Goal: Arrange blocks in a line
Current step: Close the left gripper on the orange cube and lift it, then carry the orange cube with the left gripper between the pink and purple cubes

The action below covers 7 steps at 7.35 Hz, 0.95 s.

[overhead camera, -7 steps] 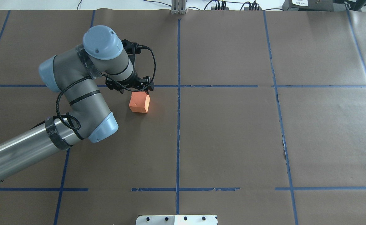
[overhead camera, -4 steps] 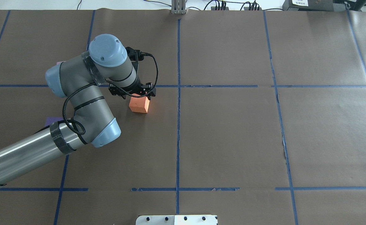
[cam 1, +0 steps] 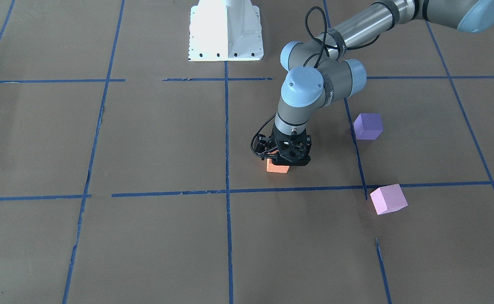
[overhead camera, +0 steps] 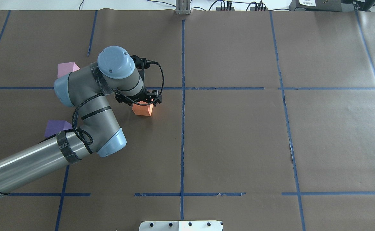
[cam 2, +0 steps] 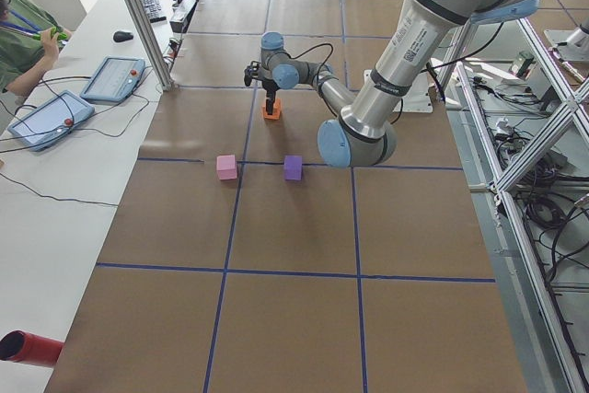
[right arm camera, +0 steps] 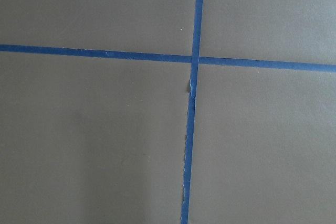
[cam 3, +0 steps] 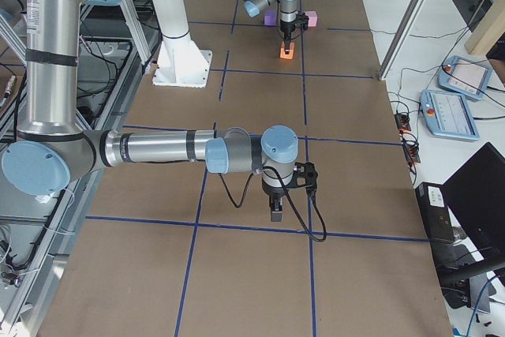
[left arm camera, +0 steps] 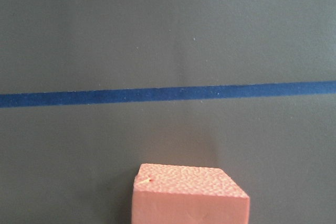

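Front view: L gripper (cam 1: 288, 162) sits low on orange block (cam 1: 277, 168) on counter (cam 1: 145, 139); can't tell if jaws are clamped or apart. Purple block (cam 1: 368, 126) & pink block (cam 1: 388, 199) lie well apart from orange, on robot's L side. Lettering on L arm (cam 1: 314, 84) unreadable.
Overhead: vs 1 s ago, gripper covers more of orange, which hasn't shifted; arm no longer hides pink & purple.
L wrist: orange near blue tape line (left arm camera: 168, 94).
R-side view: R gripper (cam 3: 274, 212) far from orange; state can't tell.
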Tool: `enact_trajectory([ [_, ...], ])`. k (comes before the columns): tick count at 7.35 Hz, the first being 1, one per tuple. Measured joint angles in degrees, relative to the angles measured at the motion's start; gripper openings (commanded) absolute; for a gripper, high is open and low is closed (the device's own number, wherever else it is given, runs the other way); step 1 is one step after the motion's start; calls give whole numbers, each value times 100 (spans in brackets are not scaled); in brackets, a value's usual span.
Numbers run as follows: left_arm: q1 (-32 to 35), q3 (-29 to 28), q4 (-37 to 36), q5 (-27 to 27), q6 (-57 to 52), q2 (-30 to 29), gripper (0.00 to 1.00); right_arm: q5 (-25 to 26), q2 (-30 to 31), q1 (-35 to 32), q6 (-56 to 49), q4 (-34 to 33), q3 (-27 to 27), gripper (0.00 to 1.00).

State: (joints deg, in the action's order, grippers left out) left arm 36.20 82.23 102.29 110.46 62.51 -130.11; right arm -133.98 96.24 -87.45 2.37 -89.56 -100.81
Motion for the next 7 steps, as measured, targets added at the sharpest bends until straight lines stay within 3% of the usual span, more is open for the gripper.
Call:
enact_trajectory([
  [3,-7,-36,42,-132,25,5,20,3,0,0,0,0,0,100],
  [4,-5,-22,26,-133,29,3,0,3,0,0,0,0,0,100],
  [7,347,506,-463,224,2,29,0,3,0,0,0,0,0,100],
])
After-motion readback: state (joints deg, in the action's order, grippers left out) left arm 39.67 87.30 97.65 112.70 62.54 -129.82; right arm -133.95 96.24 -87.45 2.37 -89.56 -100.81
